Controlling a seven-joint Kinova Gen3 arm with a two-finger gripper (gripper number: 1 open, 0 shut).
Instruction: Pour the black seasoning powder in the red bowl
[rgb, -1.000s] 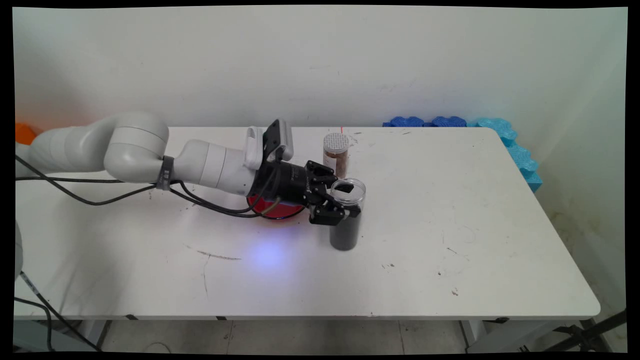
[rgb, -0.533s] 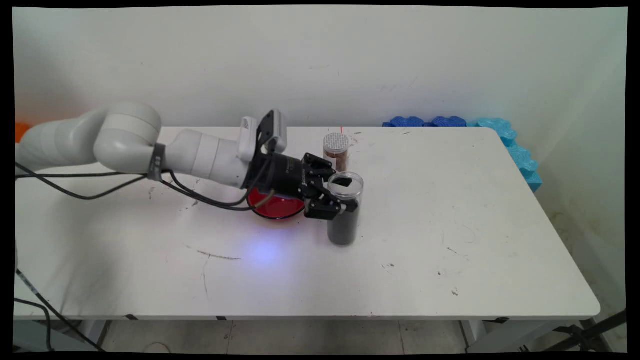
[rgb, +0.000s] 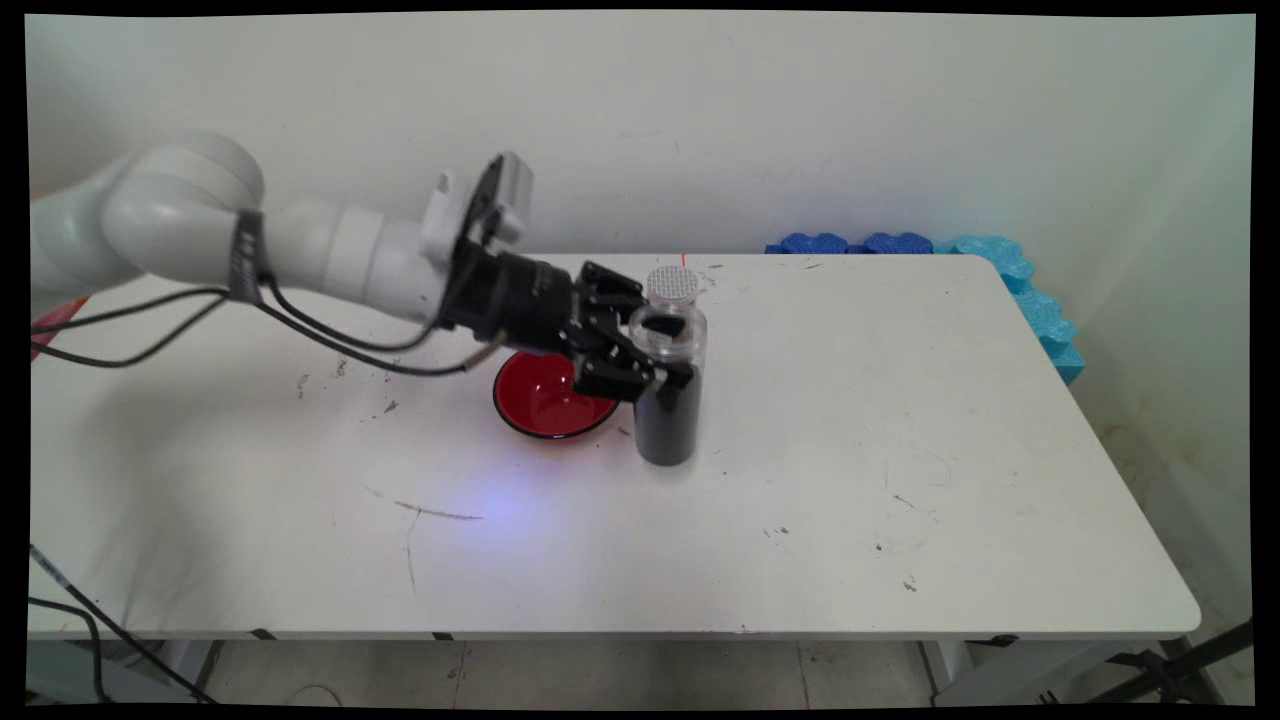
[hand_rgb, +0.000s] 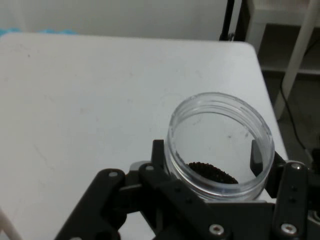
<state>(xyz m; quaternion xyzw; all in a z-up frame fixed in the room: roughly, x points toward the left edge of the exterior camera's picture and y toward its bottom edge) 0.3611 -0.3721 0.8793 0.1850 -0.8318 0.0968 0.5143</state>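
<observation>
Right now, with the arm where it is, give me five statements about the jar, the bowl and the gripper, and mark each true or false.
1. The gripper is shut on the clear jar. True.
2. The jar has a lid on it. False: its mouth is open, as the hand view shows.
3. The jar holds dark grains. True.
4. The red bowl is full of grains. False: it looks empty.
5. The shaker with the perforated top stands at the table's near edge. False: it stands behind the jar, toward the wall.
</observation>
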